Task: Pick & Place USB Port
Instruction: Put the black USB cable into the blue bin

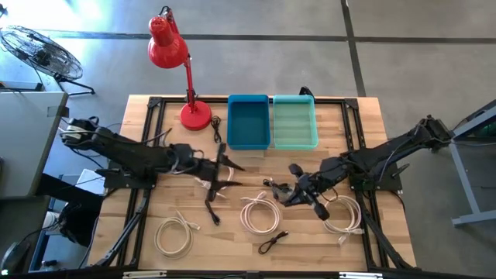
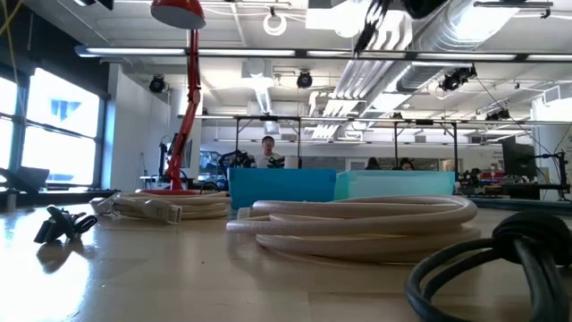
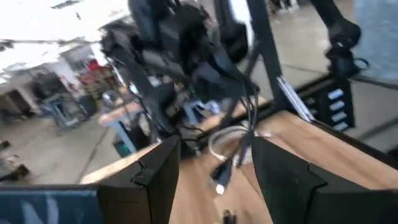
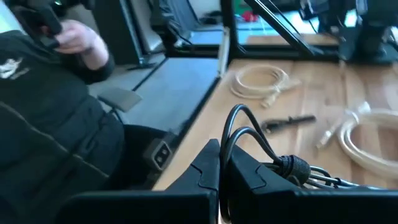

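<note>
While the right gripper (image 1: 298, 194) pinches a black USB cable (image 4: 273, 163) above the table's (image 1: 364, 139) middle and the left gripper (image 1: 222, 172) stands open over another black cable (image 1: 211, 203), loose ends may snag before the blue bin (image 1: 249, 122).

This is a robotics lab or workshop in an open industrial hall. The low view shows a high ceiling with exposed pipes and ducts (image 2: 447, 31), strip lights, and ceiling-mounted cameras, with large windows (image 2: 54, 125) along one side and rows of workstations where people (image 2: 268, 150) sit at screens. From above, the floor (image 1: 403, 46) is bare polished concrete with seams. A wooden table (image 1: 364, 116) in a black metal frame carries two dark robot arms, a red desk lamp (image 1: 172, 54), plastic bins and coiled cables. A standing fan (image 1: 39, 50) sits off the surface's far left corner
</note>
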Robot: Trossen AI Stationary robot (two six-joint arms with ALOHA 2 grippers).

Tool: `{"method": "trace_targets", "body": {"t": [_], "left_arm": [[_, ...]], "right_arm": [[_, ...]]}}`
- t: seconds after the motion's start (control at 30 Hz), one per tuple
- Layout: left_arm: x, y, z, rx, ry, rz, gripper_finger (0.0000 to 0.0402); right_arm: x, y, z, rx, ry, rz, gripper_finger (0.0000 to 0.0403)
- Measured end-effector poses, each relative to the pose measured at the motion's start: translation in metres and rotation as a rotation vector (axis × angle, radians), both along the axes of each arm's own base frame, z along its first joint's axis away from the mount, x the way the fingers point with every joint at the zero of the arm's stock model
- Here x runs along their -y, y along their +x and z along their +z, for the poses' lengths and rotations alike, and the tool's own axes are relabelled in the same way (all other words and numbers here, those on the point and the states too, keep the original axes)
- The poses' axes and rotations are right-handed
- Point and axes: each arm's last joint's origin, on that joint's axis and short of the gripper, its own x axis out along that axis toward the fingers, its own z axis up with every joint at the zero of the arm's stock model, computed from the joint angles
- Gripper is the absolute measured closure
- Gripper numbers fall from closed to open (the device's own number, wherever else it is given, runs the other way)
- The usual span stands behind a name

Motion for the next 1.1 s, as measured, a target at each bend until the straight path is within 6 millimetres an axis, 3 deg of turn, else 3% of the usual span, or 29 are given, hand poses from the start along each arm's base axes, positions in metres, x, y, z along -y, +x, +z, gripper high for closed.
{"method": "trace_targets", "body": {"t": [0.23, 0.93, 1.1], "left_arm": [[0.006, 0.017, 0.009, -0.05, 0.015, -0.088, 0.0207], [0.006, 0.019, 0.007, -0.046, 0.06, -0.091, 0.0207], [0.009, 0.028, 0.0, -0.031, 0.057, -0.103, 0.0207]], "right_arm": [[-0.011, -0.003, 0.011, 0.06, -0.04, 0.061, 0.0403], [-0.003, 0.001, 0.015, 0.114, -0.063, 0.035, 0.0403], [-0.002, 0.003, 0.015, 0.123, -0.06, 0.03, 0.0403]]}}
